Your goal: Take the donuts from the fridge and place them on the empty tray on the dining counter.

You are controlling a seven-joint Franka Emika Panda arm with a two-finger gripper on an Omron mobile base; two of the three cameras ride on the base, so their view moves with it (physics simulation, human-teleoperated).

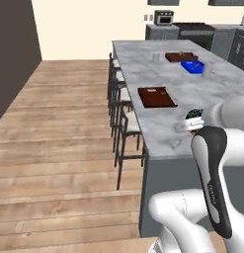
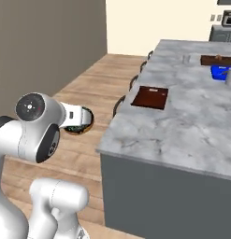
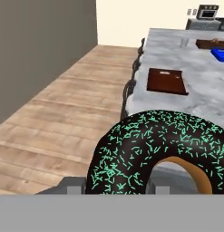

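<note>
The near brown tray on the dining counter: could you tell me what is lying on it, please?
Nothing lies on the tray; its brown floor shows bare, apart from a small pale mark near the far rim. The donut is in the hand, off the counter.

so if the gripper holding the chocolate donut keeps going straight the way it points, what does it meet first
Probably the near end of the grey-veined white marble counter. The gripper, shut on the sprinkled chocolate ring donut, faces along it toward the dark reddish-brown rectangular tray; depth is unclear.

Marble dining counter (image 1: 192, 94) bearing tray (image 1: 156, 97)
</note>
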